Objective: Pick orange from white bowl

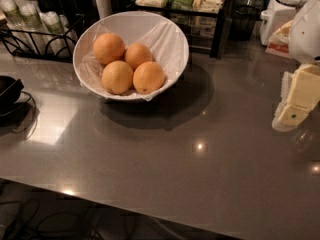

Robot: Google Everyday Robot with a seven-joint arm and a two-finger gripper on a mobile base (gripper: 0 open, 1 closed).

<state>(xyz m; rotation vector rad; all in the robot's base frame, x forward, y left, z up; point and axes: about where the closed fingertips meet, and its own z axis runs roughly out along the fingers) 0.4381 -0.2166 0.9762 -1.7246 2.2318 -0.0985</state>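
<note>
The white bowl (pixel 76 59) stands on the grey glossy desk (pixel 200 184), toward 11 o'clock of the view. Its slanted rim is lower on the near side, and a crinkled white wrap (pixel 162 36) lines the inside. Four oranges lie together in it, each touching its neighbours. The orange (pixel 148 77) of the task is at 5 o'clock in the bowl, close to the low front rim. Its skin is deep orange, with a tiny dark speck on the lower part. A paler orange (pixel 117 77) lies just beside it at 7 o'clock. Two more oranges lie behind, one at 10 o'clock (pixel 109 48) and one at 1 o'clock (pixel 138 55).

The end effector (pixel 291 115) is at 3 o'clock of the view, at the right edge, and it points downward above the desk. It is cream-coloured, with the white arm (pixel 307 26) above it. It is well apart from the bowl and touches no orange. Whether it is spread or pressed together, I cannot tell.

At the far edge of the desk, a black wire rack (pixel 35 34) with cups stands at 10 o'clock. A black shelf (pixel 217 29) with packets stands at 12 o'clock. A black object (pixel 7 91) with a cable lies at 9 o'clock.
</note>
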